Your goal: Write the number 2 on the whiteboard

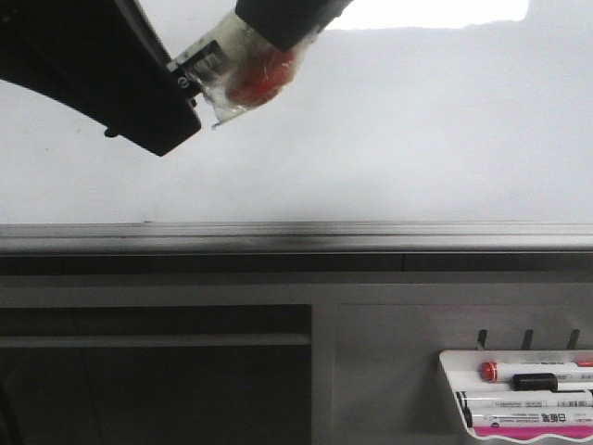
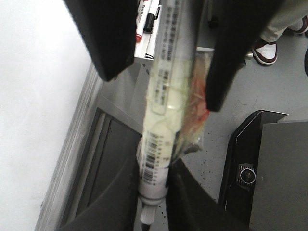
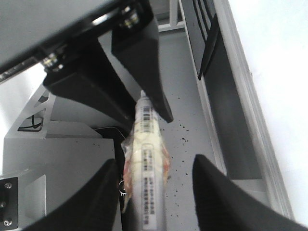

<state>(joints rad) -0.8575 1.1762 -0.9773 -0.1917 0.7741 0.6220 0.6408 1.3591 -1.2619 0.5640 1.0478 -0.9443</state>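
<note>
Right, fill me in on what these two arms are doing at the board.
The left gripper is shut on a tape-wrapped marker, held up in front of the whiteboard. The right gripper sits open, with a finger on either side of the same marker and not clamping it. In the front view the visible whiteboard is blank, with no 2 written yet. Spare markers lie in the white tray below it.

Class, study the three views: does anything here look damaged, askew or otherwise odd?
Yes: the marker gripped in the left pincer is bandaged mid-barrel with yellowish tape and crumpled clear film over something red, which bulges to one side. The whiteboard looks unmarked.
</note>
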